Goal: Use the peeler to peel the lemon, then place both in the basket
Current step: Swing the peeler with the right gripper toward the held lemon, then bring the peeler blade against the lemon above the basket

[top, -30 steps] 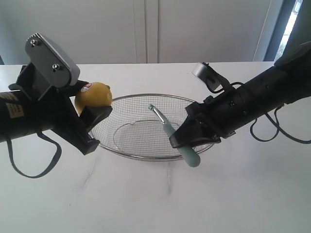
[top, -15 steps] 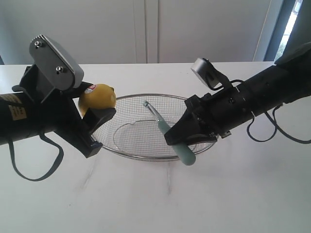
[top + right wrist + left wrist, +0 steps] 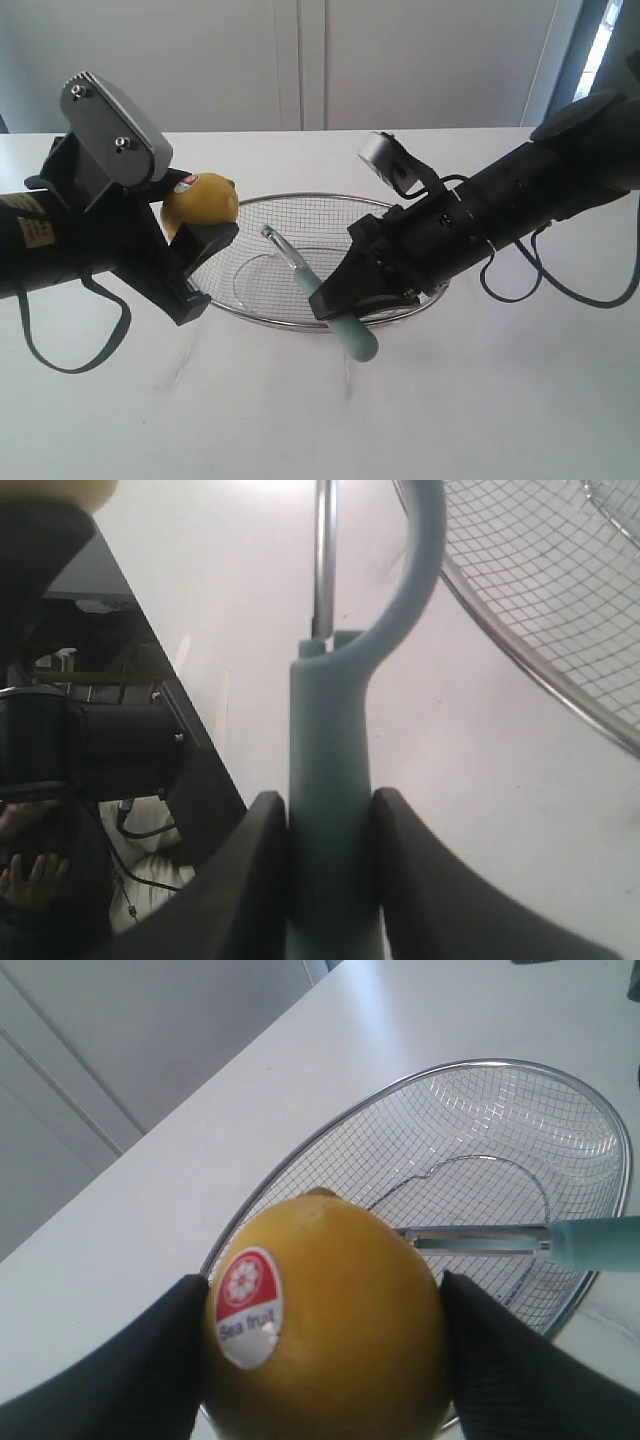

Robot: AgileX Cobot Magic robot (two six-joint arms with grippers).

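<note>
My left gripper point(image 3: 195, 225) is shut on the yellow lemon point(image 3: 201, 200), held above the table just left of the wire mesh basket point(image 3: 250, 312). In the left wrist view the lemon point(image 3: 335, 1310) fills the space between both black fingers and shows a red and white sticker. My right gripper point(image 3: 335, 295) is shut on the teal handle of the peeler point(image 3: 318, 295), over the basket's near rim. The metal blade head points toward the lemon, a short way from it. In the right wrist view the peeler point(image 3: 330, 810) runs straight out between the fingers.
The basket point(image 3: 470, 1065) lies on a white table point(image 3: 450, 400) with a white wall behind. In the right wrist view the basket's rim point(image 3: 520, 650) lies to one side, and the left arm's dark body point(image 3: 90, 750) lies beyond the peeler.
The right arm has carried the peeler leftward across the basket toward the lemon. The left gripper shifted slightly with the lemon a second ago and has since held still.
</note>
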